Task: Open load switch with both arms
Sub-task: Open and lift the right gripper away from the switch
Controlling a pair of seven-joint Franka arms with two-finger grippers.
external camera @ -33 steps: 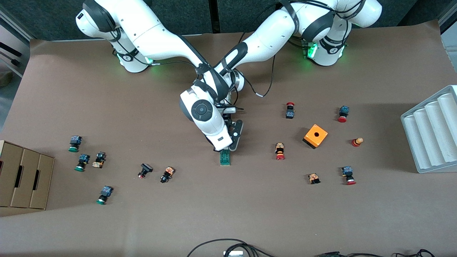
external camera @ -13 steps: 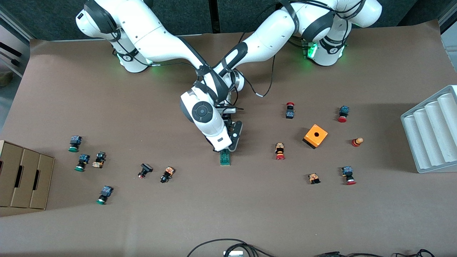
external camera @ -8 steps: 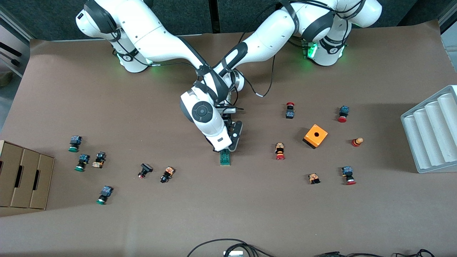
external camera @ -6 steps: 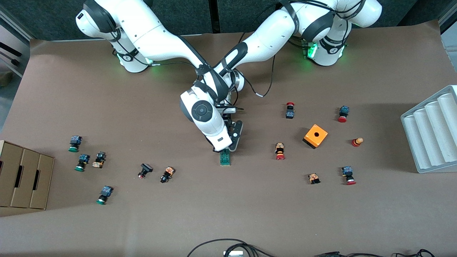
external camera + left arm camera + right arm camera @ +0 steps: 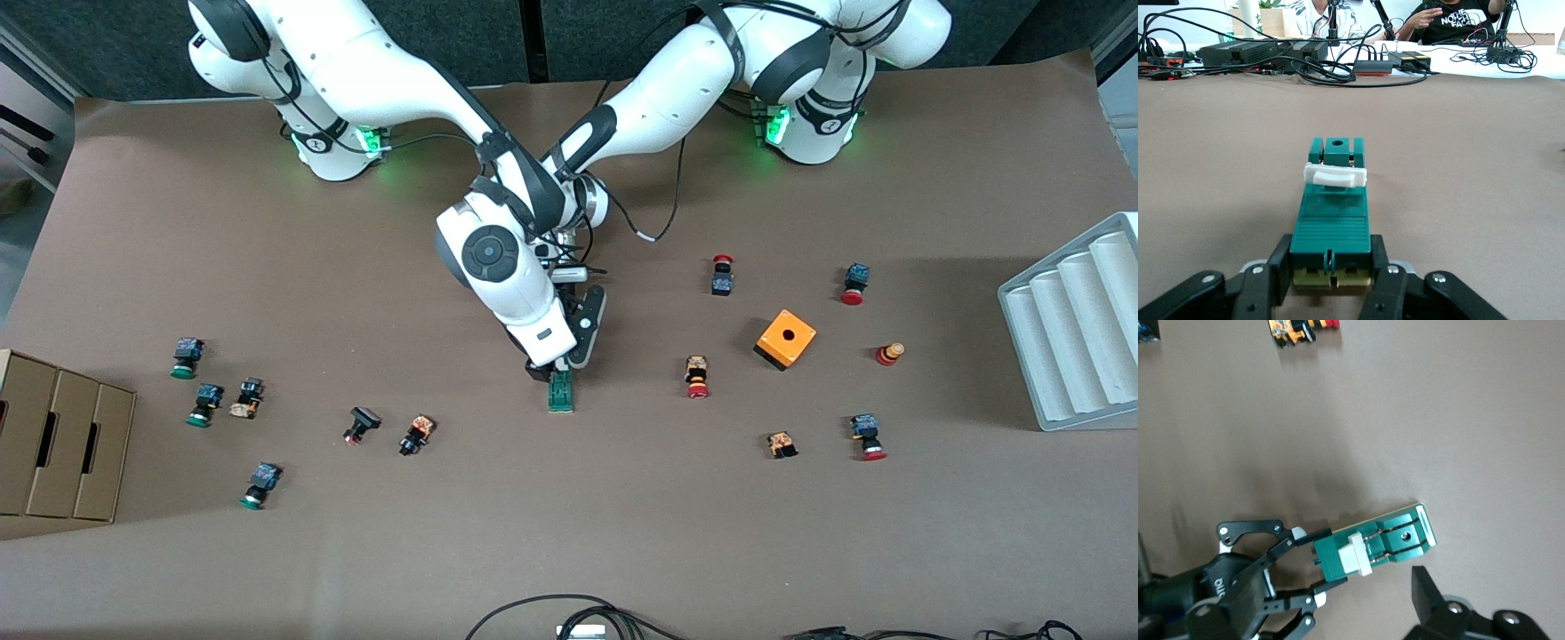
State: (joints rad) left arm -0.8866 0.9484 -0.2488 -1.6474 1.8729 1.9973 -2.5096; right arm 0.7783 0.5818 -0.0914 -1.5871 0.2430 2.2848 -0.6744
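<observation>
A: So, where is the load switch point(image 5: 561, 391)?

B: It lies flat on the brown desk point(image 5: 622, 533) near the middle, its long axis running toward the front camera. My left hand point(image 5: 1331, 283) is clamped on the end that faces our bases, one finger point(image 5: 1265, 283) on each side of the green body. The white sliding piece point(image 5: 1335, 175) sits across the top, partway along the bar.

A: And your right hand?

B: My right hand point(image 5: 544, 366) hangs over that same gripped end with its fingers spread apart, holding nothing. In the right wrist view one dark fingertip point(image 5: 1426, 587) shows just beside the switch's free end, not touching it.

A: What crowds you?

B: Mostly my own arms: from the front camera, the right forearm covers the left hand and the gripped end of the switch. Toward the left arm's end of the desk stand an orange box point(image 5: 786, 338) with a hole, a red-capped push button point(image 5: 697, 377) and a grey ribbed tray point(image 5: 1071, 329) at the edge. Toward the right arm's end lie a black button point(image 5: 360, 423), an orange-and-black one point(image 5: 416, 434), several green-capped buttons point(image 5: 203, 404) and cardboard boxes point(image 5: 62, 444). All are well apart from the switch.
</observation>
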